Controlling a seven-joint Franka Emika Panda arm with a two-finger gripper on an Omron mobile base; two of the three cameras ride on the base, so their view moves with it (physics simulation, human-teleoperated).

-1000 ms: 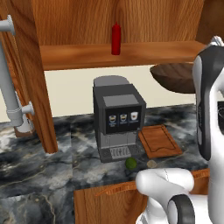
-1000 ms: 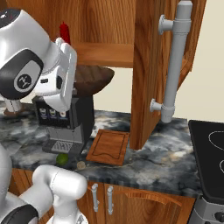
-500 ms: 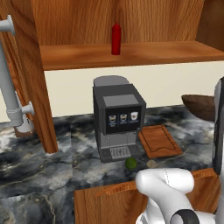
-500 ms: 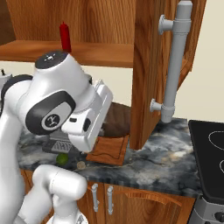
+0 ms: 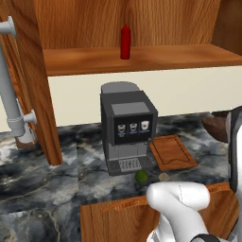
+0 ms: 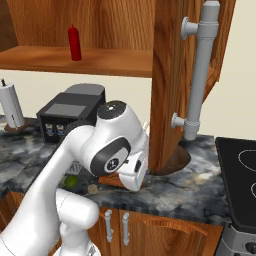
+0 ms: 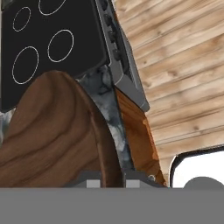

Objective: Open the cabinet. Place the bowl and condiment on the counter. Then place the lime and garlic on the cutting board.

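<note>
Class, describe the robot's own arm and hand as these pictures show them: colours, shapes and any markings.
The arm is glossy white, built of rounded tubular segments. Its joints are dark grey rings, and one round dark cap carries a small pale dot. In the hand view, the hand ends in two small dark grey finger tips with paler square pads. No cables show.

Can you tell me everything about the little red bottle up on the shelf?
The small slim red squeeze bottle has a narrow pointed top and looks like smooth plastic. It stands upright on the reddish-brown wooden shelf inside the open cabinet, above the grey coffee machine. Nothing but the shelf touches it.
</note>
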